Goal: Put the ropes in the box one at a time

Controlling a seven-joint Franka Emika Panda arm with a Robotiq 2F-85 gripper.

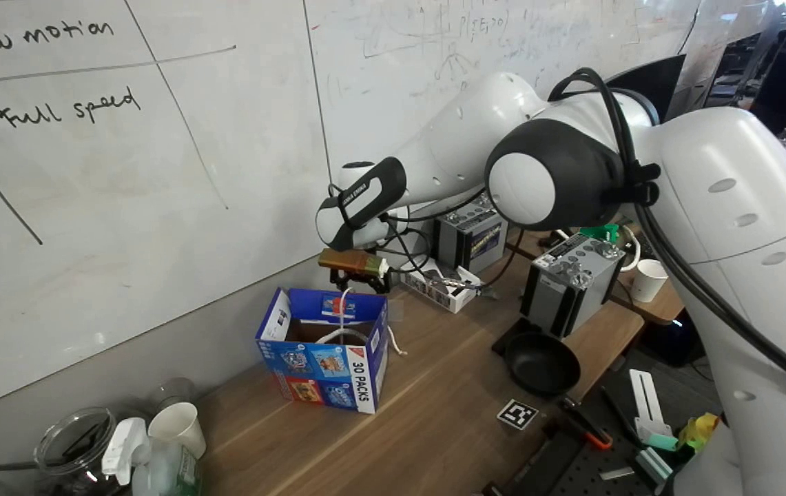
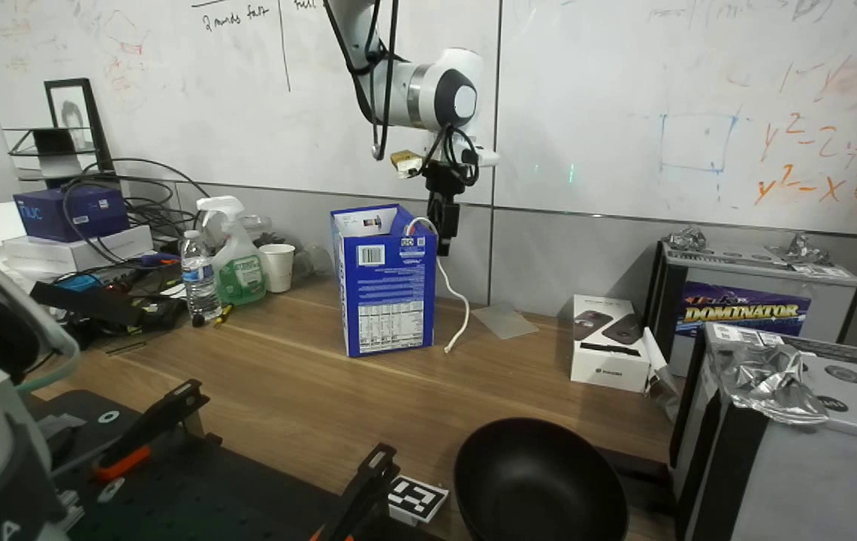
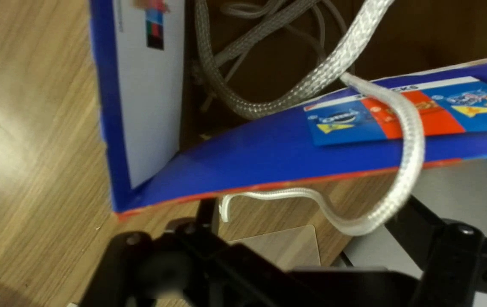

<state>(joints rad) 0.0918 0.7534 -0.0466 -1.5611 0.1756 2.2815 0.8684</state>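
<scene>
At the left in an exterior view, by the back edge of the counter (image 2: 300,376), stand a spray bottle (image 2: 240,274) and a paper cup (image 2: 278,269). Next along that edge is the blue box (image 2: 389,293), upright, white ropes (image 3: 264,33) looped inside; 1 strand (image 3: 415,140) drapes over its rim to the counter. My jaws hang spread beside that rim; I cannot tell if they touch the strand. Farther right, a black pan (image 2: 533,481) sits near the front edge.
</scene>
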